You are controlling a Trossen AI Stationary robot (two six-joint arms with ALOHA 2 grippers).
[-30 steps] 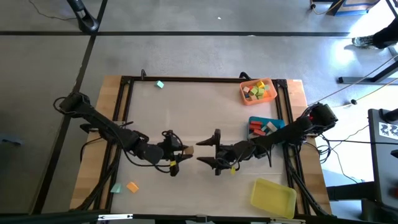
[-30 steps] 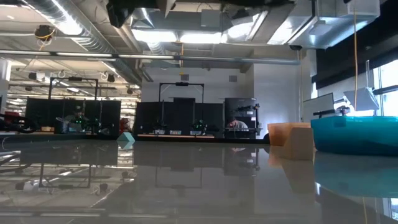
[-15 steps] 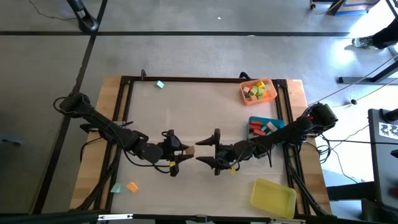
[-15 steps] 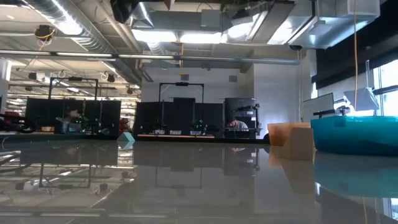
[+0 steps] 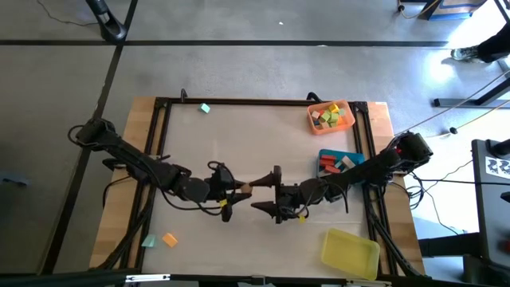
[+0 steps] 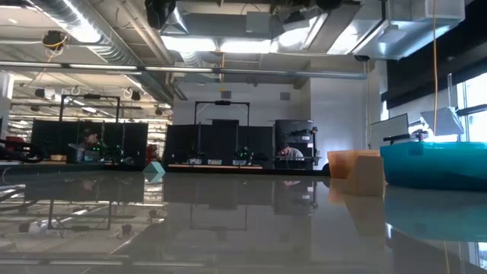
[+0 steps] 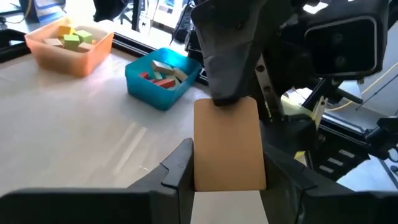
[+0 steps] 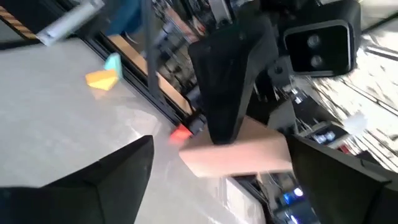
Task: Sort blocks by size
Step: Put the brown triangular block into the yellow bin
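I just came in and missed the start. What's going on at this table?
Two robot arms meet mid-table for a handover. The left gripper holds a tan block out toward the right gripper, whose fingers are spread wide around the block's far end and have not closed on it. Other blocks already lie in the orange tray and the blue tray; the yellow tray looks empty. A few blocks remain loose on the table.

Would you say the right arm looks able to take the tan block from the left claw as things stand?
Probably yes. The left claw holds the tan block out over mid-table, its far end free, and the right claw is open right in front of it with nothing between them.
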